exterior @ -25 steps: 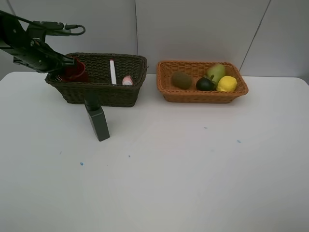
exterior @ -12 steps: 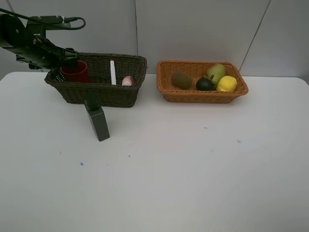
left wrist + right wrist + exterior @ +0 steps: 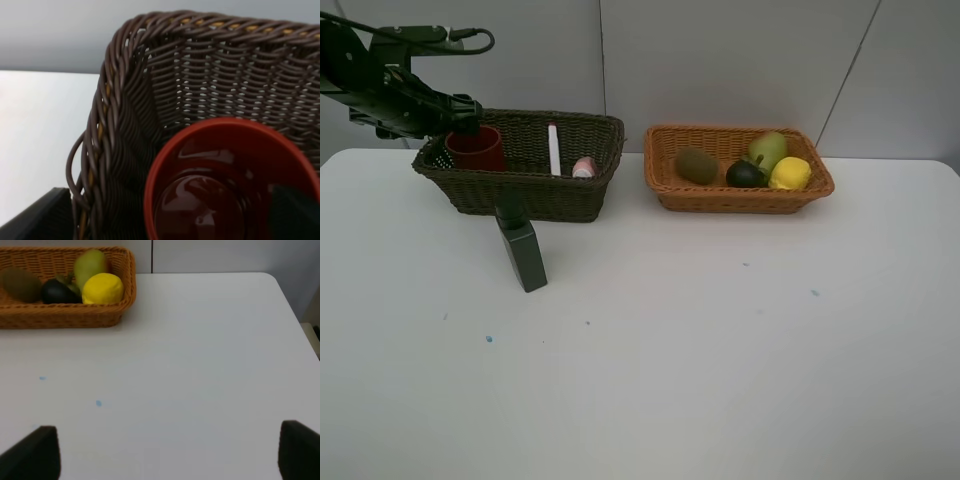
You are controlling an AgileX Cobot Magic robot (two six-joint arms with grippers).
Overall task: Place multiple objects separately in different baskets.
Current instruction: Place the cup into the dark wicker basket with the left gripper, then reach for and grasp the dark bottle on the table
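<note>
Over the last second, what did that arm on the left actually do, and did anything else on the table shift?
The left gripper set the red cup upright in the dark basket; a second ago the cup hung tilted in its grip. The arm has since risen slightly, one finger still inside the cup. The green bottle, marker, pink bottle and the fruit in the orange basket stayed put.

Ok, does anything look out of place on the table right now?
Yes: the dark green bottle stands alone on the table, in front of the dark basket, while every other item visible sits in a basket.
</note>
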